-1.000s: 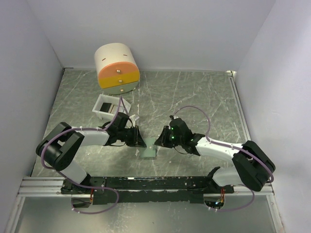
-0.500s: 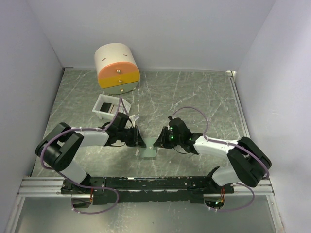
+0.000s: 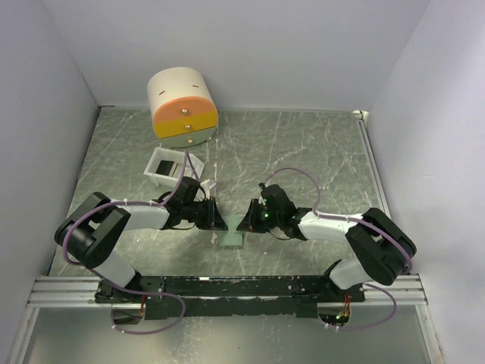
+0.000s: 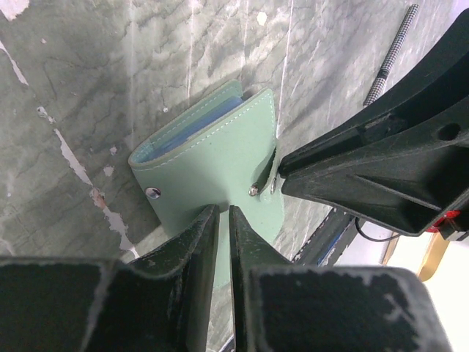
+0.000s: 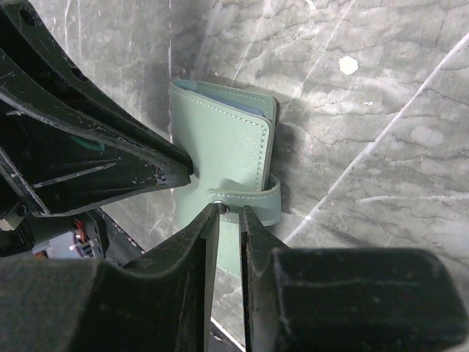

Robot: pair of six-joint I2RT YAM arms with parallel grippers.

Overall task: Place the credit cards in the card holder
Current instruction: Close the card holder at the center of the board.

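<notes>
Jaws nearly together, the left gripper [image 4: 220, 214] nips the near edge of the card holder [image 4: 209, 165]. The right gripper [image 5: 228, 213], slightly wider, pinches the clasp strap [image 5: 256, 198] right at its snap. The holder lies folded on the table [image 3: 318, 159] between them. To open it cleanly, I'd have the left anchor the cover while the right peels the strap straight off, gently, no dragging. The credit cards? Something dark sits in the white box [image 3: 161, 180], too small to tell.
</notes>
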